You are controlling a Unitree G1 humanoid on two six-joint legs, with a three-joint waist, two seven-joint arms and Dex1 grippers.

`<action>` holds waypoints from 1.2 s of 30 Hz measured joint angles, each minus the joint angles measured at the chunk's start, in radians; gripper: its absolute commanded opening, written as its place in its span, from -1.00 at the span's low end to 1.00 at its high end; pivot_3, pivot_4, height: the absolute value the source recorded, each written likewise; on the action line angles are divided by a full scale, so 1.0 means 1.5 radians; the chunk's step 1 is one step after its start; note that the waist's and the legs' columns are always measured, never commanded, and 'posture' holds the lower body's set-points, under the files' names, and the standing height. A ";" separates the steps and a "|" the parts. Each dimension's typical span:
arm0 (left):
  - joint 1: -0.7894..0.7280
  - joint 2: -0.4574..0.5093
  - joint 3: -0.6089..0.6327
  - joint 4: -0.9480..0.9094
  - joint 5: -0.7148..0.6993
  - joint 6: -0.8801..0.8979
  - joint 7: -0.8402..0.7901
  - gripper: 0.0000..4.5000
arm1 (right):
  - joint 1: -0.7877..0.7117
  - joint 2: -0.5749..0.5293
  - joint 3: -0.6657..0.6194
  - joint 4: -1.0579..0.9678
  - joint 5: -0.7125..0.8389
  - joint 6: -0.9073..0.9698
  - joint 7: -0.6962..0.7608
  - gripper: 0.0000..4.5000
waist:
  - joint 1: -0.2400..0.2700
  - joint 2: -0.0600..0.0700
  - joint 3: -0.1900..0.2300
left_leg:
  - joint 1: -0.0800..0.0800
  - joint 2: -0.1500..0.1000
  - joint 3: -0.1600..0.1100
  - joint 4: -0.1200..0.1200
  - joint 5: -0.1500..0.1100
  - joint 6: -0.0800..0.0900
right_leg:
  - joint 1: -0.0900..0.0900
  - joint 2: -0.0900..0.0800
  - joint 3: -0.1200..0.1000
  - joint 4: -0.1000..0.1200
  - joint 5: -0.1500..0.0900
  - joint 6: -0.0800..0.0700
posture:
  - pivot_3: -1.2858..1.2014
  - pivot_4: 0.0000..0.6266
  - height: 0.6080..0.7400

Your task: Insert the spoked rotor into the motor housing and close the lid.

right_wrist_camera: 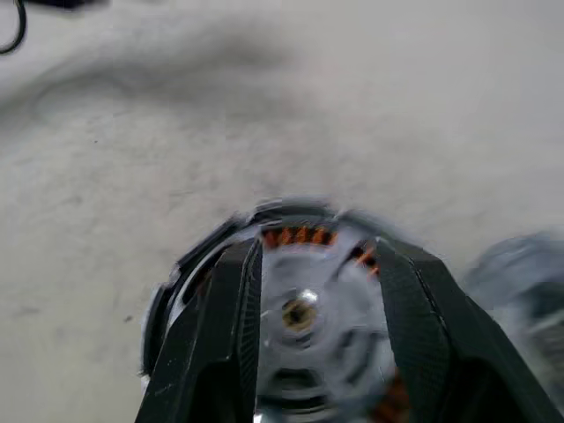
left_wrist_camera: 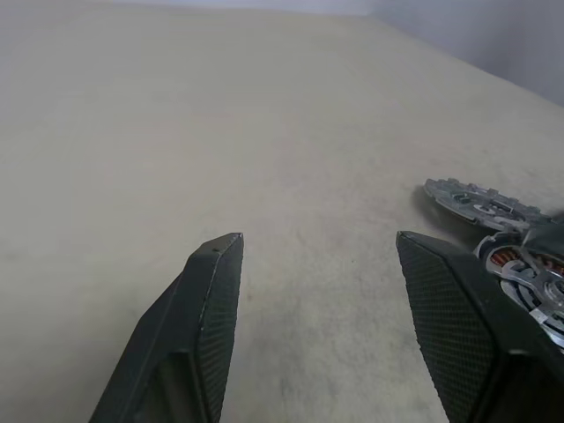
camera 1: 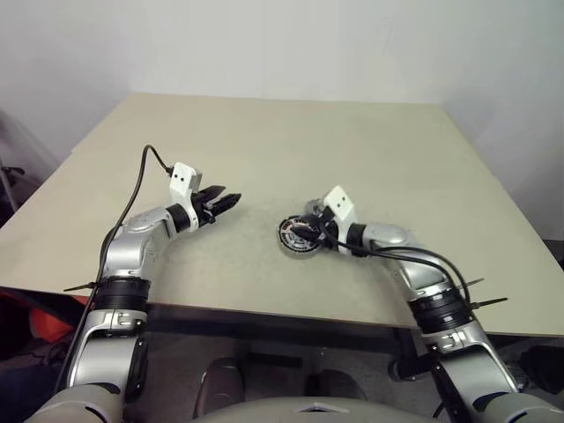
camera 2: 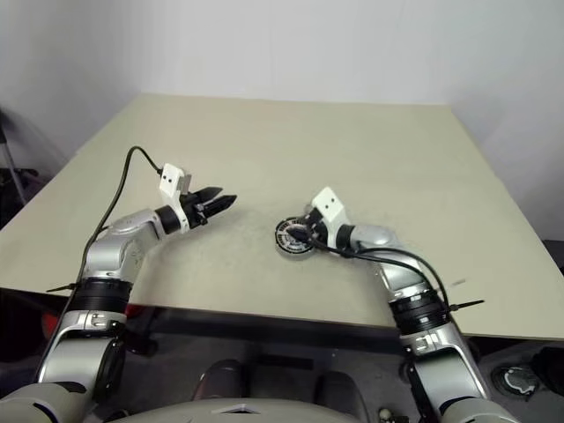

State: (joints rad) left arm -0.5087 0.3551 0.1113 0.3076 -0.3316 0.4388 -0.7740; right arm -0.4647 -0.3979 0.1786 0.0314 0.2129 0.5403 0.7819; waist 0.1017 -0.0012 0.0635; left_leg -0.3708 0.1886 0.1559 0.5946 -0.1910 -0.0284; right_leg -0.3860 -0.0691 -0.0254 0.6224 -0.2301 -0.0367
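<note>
Two grippers are working over the tan table point(camera 1: 370, 159), well apart from each other. The right gripper point(right_wrist_camera: 313, 264) is sitting directly at the motor housing point(camera 1: 298, 235), its fingers straddling the round part, one to each side of the silver hub; copper windings are showing between them in the right wrist view. Whether the pads are actually pressing on the disc or just bracketing it, I cannot tell, so I am not calling this a grip. The spoked rotor appears to be lying in or on the housing already, silver spokes over the windings, though the blur is leaving that uncertain.

The lid point(left_wrist_camera: 480, 202) is resting flat on the table just beside the housing, on its far side. The left gripper point(camera 1: 222, 203) is hanging empty with fingers spread apart, pointing toward the housing across bare table. The right arm is clearly the nearer one to both parts.

My read: the lid's short hop sideways onto the housing is the relation that matters next.

No brands, labels or legible writing are showing anywhere.
</note>
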 measured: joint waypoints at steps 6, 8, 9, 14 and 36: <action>0.000 -0.016 -0.010 0.000 0.000 -0.002 0.001 0.30 | -0.026 -0.066 -0.002 -0.070 -0.009 -0.012 0.027 -0.09 | 0.000 0.000 0.000 | -0.001 0.000 0.000 -0.002 -0.001 0.001 | -0.001 0.000 0.000 -0.002 -0.001 0.000 | 0.03 -1.00 1.00; 0.000 -0.014 -0.010 0.000 0.000 -0.003 0.001 0.30 | -0.005 -0.122 0.022 -0.071 -0.038 -0.037 0.055 -0.09 | 0.002 0.000 0.000 | -0.001 0.000 0.000 -0.002 -0.001 0.002 | 0.000 0.000 0.000 -0.003 -0.001 0.000 | 0.03 -1.00 1.00; 0.000 -0.013 -0.009 0.000 0.000 -0.003 0.001 0.30 | 0.003 -0.150 0.034 -0.071 -0.054 -0.055 0.072 -0.09 | 0.002 0.000 0.000 | -0.002 0.000 0.000 -0.001 -0.001 0.003 | 0.000 0.000 0.000 -0.003 -0.001 0.000 | 0.03 -1.00 1.00; 0.007 -0.016 -0.027 -0.009 -0.001 0.001 -0.015 0.30 | -0.021 -0.259 0.095 -0.054 -0.144 -0.181 0.159 -0.09 | -0.005 0.000 0.000 | 0.000 0.000 0.000 -0.001 -0.002 0.003 | 0.000 0.000 0.000 -0.002 -0.001 0.000 | 0.03 -1.00 1.00; 0.061 -0.022 -0.053 -0.059 -0.003 0.010 0.002 0.30 | -0.065 -0.203 0.204 0.023 -0.248 -0.412 0.287 -0.09 | -0.005 0.000 0.000 | 0.000 0.001 0.000 0.002 -0.004 0.007 | 0.000 0.000 0.000 0.000 -0.001 0.000 | 0.03 -1.00 1.00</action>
State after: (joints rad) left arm -0.4169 0.3226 0.0320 0.2193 -0.3365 0.4545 -0.7705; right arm -0.5618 -0.7030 0.4842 0.0653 -0.1590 -0.0783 1.2124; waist 0.0949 -0.0011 0.0636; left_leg -0.3713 0.1897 0.1566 0.5968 -0.1966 -0.0184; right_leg -0.3862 -0.0685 -0.0255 0.6230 -0.2316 -0.0374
